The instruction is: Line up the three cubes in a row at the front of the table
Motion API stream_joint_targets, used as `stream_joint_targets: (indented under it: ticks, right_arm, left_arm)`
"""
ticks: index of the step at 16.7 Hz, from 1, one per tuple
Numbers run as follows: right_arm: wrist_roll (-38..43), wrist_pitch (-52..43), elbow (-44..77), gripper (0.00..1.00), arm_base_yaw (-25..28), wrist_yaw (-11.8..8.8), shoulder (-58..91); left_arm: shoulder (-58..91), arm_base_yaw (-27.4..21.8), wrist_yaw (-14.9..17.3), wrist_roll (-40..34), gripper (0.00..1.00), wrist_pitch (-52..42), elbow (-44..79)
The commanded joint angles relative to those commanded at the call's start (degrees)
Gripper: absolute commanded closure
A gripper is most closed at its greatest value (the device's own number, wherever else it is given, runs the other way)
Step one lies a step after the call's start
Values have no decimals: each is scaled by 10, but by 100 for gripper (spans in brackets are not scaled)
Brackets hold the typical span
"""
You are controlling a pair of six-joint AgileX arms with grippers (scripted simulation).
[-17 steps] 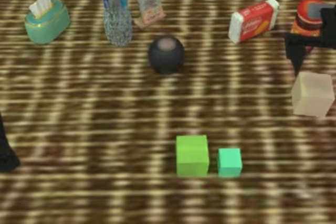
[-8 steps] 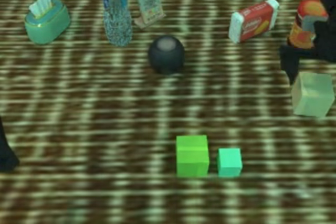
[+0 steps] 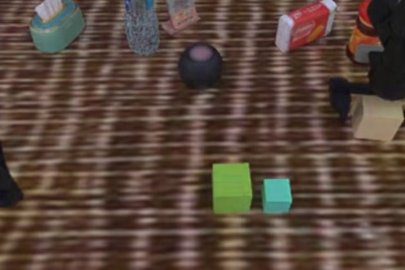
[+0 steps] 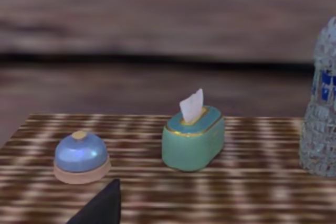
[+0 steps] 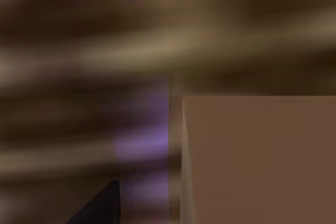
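Lime-green and matte, the larger cube point(image 3: 231, 186) is set at the table's point(image 3: 114, 156) front centre, with the small teal-green cube point(image 3: 276, 195) just beside it; two places are judged filled. The largest pale beige cube point(image 3: 374, 118) remains near the right edge. The right gripper point(image 3: 373, 90) has come down over it since earlier; its opening cannot be told. The left arm is parked at the left edge.

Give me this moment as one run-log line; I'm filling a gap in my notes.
right gripper: over beige cube, table's right | lime cube, teal cube: side by side, front | left arm: parked, left edge
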Motion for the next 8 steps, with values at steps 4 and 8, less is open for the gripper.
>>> stream_joint_targets:
  ticks: [4, 8]
  right_arm:
    - [0, 0, 0, 23, 0, 0, 0]
    - [0, 0, 0, 53, 0, 0, 0]
  left_arm:
    - [0, 0, 0, 0, 0, 0, 0]
    - [0, 0, 0, 0, 0, 0, 0]
